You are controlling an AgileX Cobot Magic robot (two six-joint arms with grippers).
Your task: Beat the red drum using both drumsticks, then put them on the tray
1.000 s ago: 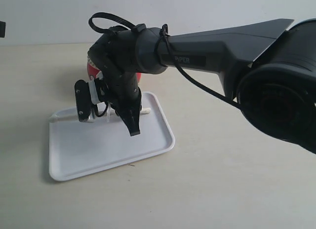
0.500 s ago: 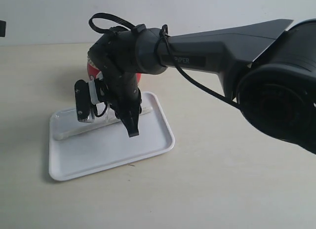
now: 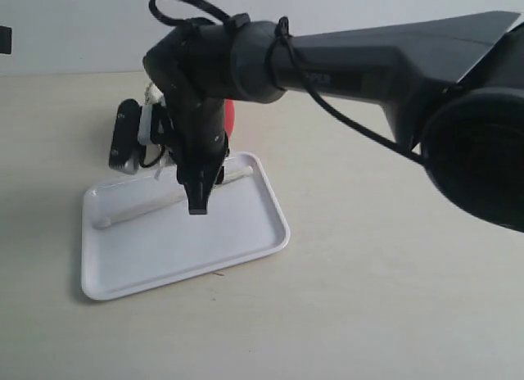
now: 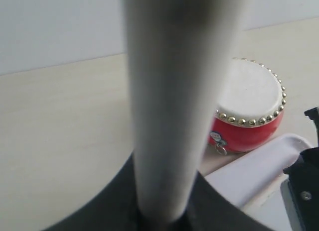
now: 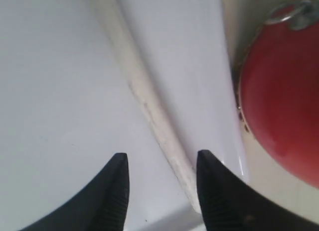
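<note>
One pale drumstick (image 3: 139,206) lies flat across the white tray (image 3: 164,253). My right gripper (image 3: 197,203) hangs open just above it; in the right wrist view the drumstick (image 5: 149,111) runs between the spread fingers of the gripper (image 5: 162,159) over the tray (image 5: 60,91), touching neither. The red drum (image 3: 230,118) shows as a sliver behind the right arm, and its red side (image 5: 284,106) sits beside the tray. My left gripper (image 4: 164,218) is shut on the other drumstick (image 4: 174,106), which stands close to the lens, with the drum (image 4: 249,99) and tray (image 4: 249,173) beyond it.
The right arm (image 3: 368,69) reaches across the scene from the right and hides most of the drum. Its wrist camera (image 3: 124,147) hangs over the tray's far left corner. Bare beige tabletop (image 3: 368,298) surrounds the tray.
The right gripper opened and let its drumstick drop flat onto the tray, then lifted and shifted left. The left gripper kept its hold.
</note>
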